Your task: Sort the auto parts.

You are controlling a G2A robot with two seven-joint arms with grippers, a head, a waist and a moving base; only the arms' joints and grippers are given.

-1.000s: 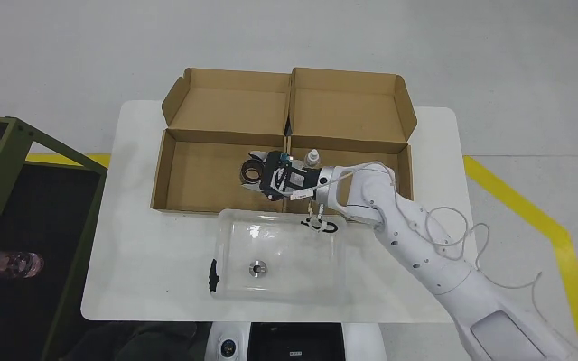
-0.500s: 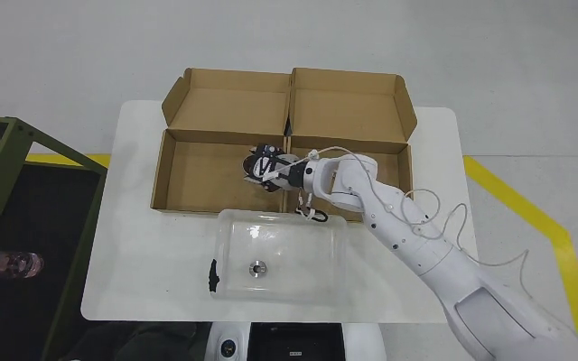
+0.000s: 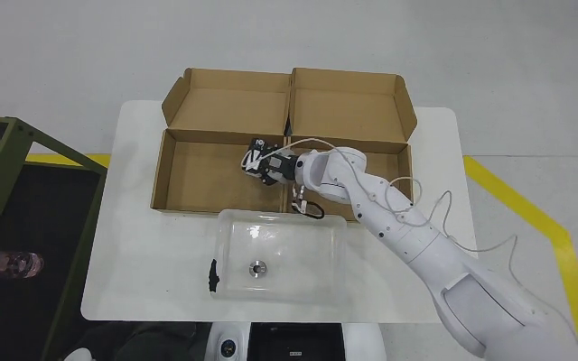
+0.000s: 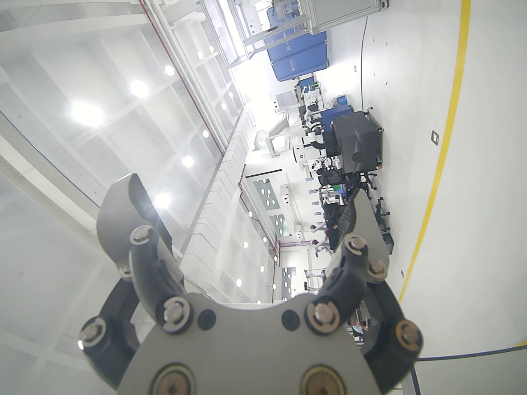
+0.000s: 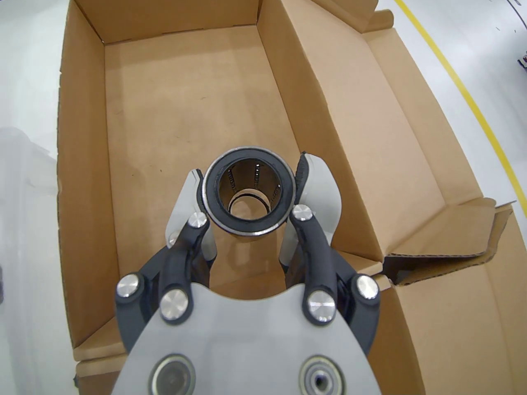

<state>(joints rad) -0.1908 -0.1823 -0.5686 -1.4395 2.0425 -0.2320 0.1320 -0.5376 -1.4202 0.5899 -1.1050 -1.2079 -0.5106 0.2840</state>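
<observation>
The right gripper is clamped on the sides of a cylindrical bearing, whose bore points down at the floor of the left cardboard box. The bearing hangs over that box, near the wall beside the neighbouring box, so releasing it probably calls only for lowering. The left gripper is wide and empty.

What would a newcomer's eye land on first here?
The right gripper draws the eye first: it is shut on a black-rimmed bearing, held over the left cardboard box. Next comes the clear bin at the front of the table, with one small metal part lying in it.
</observation>
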